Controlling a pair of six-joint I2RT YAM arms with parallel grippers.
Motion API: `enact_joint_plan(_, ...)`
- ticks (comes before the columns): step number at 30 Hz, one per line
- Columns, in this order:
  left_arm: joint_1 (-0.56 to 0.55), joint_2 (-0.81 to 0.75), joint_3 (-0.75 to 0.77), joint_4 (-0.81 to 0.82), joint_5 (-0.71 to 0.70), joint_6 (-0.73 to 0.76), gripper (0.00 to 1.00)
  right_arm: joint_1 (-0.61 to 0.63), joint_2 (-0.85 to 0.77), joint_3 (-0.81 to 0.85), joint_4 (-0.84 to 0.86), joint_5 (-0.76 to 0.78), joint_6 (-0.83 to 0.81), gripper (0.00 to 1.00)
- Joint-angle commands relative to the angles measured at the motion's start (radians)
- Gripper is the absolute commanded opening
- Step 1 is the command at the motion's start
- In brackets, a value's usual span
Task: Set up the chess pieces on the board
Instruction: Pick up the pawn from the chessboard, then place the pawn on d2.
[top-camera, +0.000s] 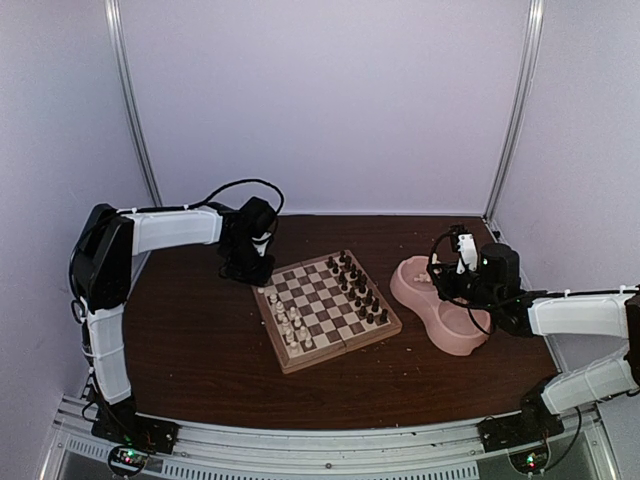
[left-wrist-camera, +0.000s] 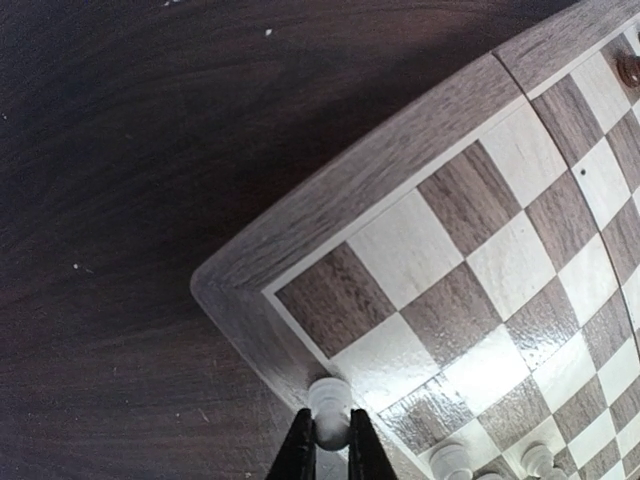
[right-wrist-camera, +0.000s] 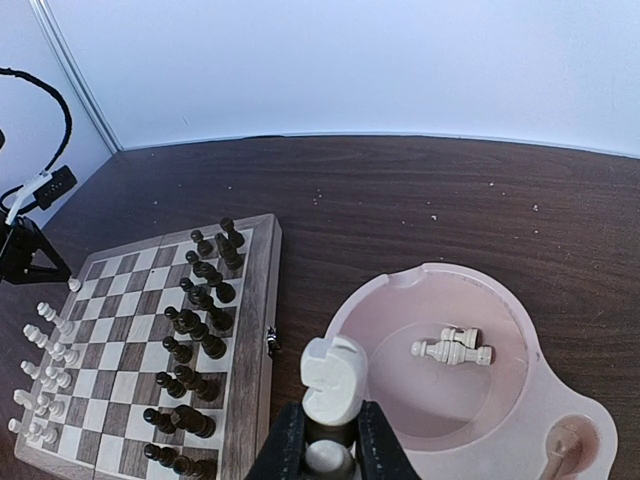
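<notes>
The board (top-camera: 325, 300) lies mid-table. Dark pieces (top-camera: 358, 288) fill its right side, and several cream chess pieces (top-camera: 292, 322) stand along its left side. My left gripper (left-wrist-camera: 331, 445) is shut on a small cream pawn (left-wrist-camera: 330, 405), held over the board's far-left corner border (left-wrist-camera: 400, 160). My right gripper (right-wrist-camera: 330, 440) is shut on a cream knight-like piece (right-wrist-camera: 335, 378), raised above the near rim of the pink double bowl (right-wrist-camera: 400, 290). A few more cream pieces (right-wrist-camera: 452, 349) lie on their sides in that bowl.
The pink double bowl (top-camera: 410, 290) sits right of the board, and its second hollow holds something small (right-wrist-camera: 560, 455). White walls close in the dark wooden table. A black cable loops over the left arm (top-camera: 170, 228).
</notes>
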Motion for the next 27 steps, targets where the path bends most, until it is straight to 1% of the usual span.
enact_joint_plan(1,-0.035,-0.03,0.065,-0.035,-0.041,0.03,0.07,-0.005,-0.01,0.025,0.002,-0.003,-0.004,0.04)
enact_joint_plan(9,-0.094,-0.089,0.126,-0.045,-0.042,0.084,0.08,-0.005,-0.011,0.025,0.002,-0.007,-0.002,0.04)
enact_joint_plan(13,-0.114,-0.104,0.129,-0.044,0.007,0.093,0.08,-0.005,-0.011,0.025,0.001,-0.008,-0.002,0.04)
enact_joint_plan(17,-0.129,-0.1,0.126,-0.051,0.048,0.114,0.08,-0.005,-0.008,0.025,0.002,-0.012,0.0,0.04)
enact_joint_plan(27,-0.138,-0.067,0.103,-0.062,0.088,0.122,0.08,-0.005,-0.004,0.025,0.003,-0.015,0.001,0.04)
